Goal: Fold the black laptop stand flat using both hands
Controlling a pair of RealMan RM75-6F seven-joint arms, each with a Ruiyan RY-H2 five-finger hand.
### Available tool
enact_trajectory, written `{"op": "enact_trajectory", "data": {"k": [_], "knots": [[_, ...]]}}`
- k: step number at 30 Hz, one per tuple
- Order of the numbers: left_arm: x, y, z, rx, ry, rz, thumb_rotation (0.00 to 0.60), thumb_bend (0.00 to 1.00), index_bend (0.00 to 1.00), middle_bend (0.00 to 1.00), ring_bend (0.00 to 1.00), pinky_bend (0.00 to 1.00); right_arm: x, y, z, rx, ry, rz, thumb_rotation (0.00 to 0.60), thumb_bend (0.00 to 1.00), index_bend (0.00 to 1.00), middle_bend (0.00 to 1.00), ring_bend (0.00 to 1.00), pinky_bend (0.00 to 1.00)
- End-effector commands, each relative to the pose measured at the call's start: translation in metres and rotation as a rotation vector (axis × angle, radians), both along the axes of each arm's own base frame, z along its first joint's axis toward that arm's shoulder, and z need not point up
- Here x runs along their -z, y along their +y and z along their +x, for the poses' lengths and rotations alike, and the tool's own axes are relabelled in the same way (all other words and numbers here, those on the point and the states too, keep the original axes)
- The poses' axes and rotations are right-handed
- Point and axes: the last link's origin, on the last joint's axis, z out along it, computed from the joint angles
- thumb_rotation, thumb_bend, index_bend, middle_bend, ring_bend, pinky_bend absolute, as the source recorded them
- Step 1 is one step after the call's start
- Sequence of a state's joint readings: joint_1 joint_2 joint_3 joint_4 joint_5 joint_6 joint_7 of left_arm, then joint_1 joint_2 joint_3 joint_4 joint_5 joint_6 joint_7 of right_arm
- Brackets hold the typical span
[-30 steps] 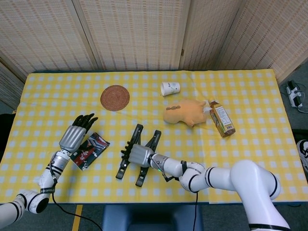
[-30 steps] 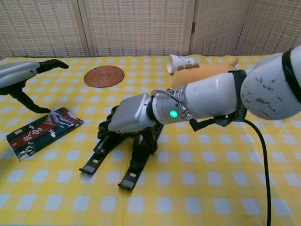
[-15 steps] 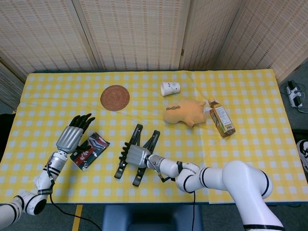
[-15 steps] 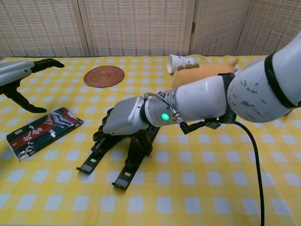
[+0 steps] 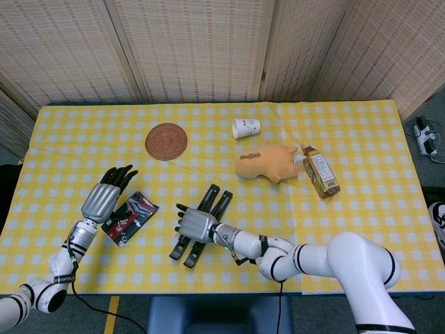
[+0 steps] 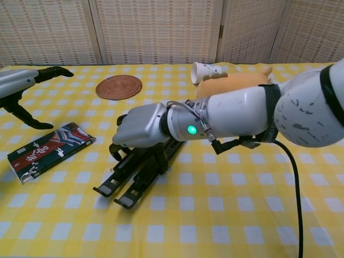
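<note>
As seen from the head view, the right robot hand [image 5: 196, 224] grasps the black laptop stand [image 5: 202, 224] near the counter's [image 5: 361, 139] front edge; the left robot hand [image 5: 106, 196], released with fingers spread, hovers apart beside a packet [image 5: 131, 217]. Chest view: the rails lie nearly parallel; bringing the left hand across to steady the far rail should help press it flat.
</note>
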State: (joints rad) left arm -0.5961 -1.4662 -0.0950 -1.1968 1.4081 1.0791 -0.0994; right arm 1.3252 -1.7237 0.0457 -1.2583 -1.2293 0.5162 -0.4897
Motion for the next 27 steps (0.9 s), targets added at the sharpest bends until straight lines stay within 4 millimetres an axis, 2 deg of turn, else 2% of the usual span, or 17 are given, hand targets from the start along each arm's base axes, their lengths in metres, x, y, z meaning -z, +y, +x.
{"op": "enact_trajectory", "data": {"k": [1, 4, 7, 8, 9, 11, 12, 15, 21, 27], "knots": [[0.000, 0.000, 0.001, 0.003, 0.000, 0.002, 0.600, 0.20, 0.01, 0.00, 0.00, 0.00, -0.004, 0.001, -0.002, -0.001, -0.025, -0.003, 0.600, 0.15, 0.35, 0.40, 0.21, 0.01], [-0.001, 0.000, 0.003, 0.007, 0.000, 0.005, 0.600, 0.20, 0.01, 0.00, 0.00, 0.00, -0.006, 0.002, -0.005, 0.003, -0.035, -0.003, 0.600, 0.15, 0.37, 0.41, 0.23, 0.02], [-0.002, -0.001, 0.005, 0.016, 0.003, 0.010, 0.600, 0.20, 0.01, 0.00, 0.00, 0.00, -0.008, 0.004, -0.008, 0.007, -0.044, -0.004, 0.600, 0.15, 0.35, 0.38, 0.21, 0.02], [-0.002, -0.001, 0.006, 0.019, 0.005, 0.012, 0.600, 0.20, 0.01, 0.00, 0.00, 0.00, -0.008, 0.004, -0.010, 0.009, -0.043, -0.007, 0.600, 0.15, 0.32, 0.35, 0.20, 0.01], [-0.003, -0.001, 0.007, 0.022, 0.008, 0.016, 0.600, 0.20, 0.01, 0.00, 0.00, 0.00, -0.010, 0.004, -0.012, 0.012, -0.043, -0.009, 0.600, 0.15, 0.24, 0.30, 0.17, 0.01], [-0.005, -0.001, 0.008, 0.027, 0.013, 0.026, 0.600, 0.20, 0.01, 0.00, 0.00, 0.00, -0.013, 0.006, -0.015, 0.020, -0.054, -0.013, 0.600, 0.15, 0.06, 0.17, 0.11, 0.00], [-0.007, -0.001, 0.009, 0.030, 0.015, 0.035, 0.600, 0.20, 0.01, 0.00, 0.00, 0.00, -0.017, 0.008, -0.015, 0.028, -0.069, -0.017, 0.600, 0.15, 0.01, 0.10, 0.07, 0.00], [-0.012, -0.002, 0.010, 0.032, 0.017, 0.048, 0.600, 0.20, 0.01, 0.00, 0.00, 0.00, -0.028, 0.010, -0.019, 0.040, -0.104, -0.039, 0.600, 0.15, 0.00, 0.04, 0.05, 0.00], [-0.027, -0.008, 0.009, 0.030, 0.031, 0.086, 0.600, 0.20, 0.03, 0.00, 0.00, 0.00, -0.070, 0.015, -0.039, 0.092, -0.179, -0.121, 0.600, 0.15, 0.00, 0.04, 0.06, 0.00], [-0.052, -0.018, -0.002, -0.009, 0.070, 0.180, 0.600, 0.21, 0.04, 0.00, 0.00, 0.00, -0.134, 0.022, -0.079, 0.206, -0.265, -0.280, 0.600, 0.15, 0.00, 0.11, 0.11, 0.00]]}}
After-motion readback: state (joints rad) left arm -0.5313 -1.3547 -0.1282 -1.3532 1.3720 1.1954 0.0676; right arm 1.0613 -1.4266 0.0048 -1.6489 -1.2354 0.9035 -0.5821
